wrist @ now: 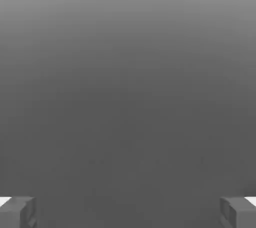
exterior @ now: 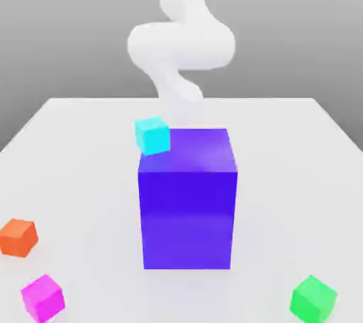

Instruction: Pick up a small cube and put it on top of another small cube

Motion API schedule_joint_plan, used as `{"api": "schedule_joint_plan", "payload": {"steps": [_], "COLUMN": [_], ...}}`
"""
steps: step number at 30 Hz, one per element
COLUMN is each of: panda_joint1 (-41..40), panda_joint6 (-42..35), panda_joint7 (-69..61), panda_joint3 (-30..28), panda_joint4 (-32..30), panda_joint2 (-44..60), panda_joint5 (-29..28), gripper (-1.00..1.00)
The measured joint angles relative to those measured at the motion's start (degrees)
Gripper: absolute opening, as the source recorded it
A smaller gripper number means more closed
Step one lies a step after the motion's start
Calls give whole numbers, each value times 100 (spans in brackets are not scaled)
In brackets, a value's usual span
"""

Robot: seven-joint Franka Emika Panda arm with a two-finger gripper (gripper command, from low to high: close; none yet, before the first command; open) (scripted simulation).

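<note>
Four small cubes await you: the cyan cube [exterior: 152, 135] perches at the big purple block [exterior: 188, 197]'s top corner, while orange [exterior: 18, 236], magenta [exterior: 42, 297] and green [exterior: 313, 298] sit on the worktop [exterior: 85, 166]. Your pincer [wrist: 128, 212] is spread wide, holding nothing; nudge cyan carelessly and it likely tumbles off.

Bright, even, soft light (faint shadows under the cubes), blurred white arm [exterior: 181, 42], dim grey gradient backdrop.

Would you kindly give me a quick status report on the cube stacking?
Gripper open, jaws wide apart, holding nothing. Cyan cube on top of big blue block, upper corner. Orange cube, magenta cube, green cube apart on table.
</note>
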Motion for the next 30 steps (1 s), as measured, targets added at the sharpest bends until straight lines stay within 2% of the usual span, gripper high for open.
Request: {"api": "schedule_joint_plan", "payload": {"steps": [17,30], "panda_joint1": [-596,-1267], "panda_joint6": [1129,2101], "panda_joint7": [394,570], "panda_joint3": [-820,-1045], "panda_joint4": [-89,-88], "panda_joint2": [3566,6269], "panda_joint5": [509,983], "gripper": [0,0]}}
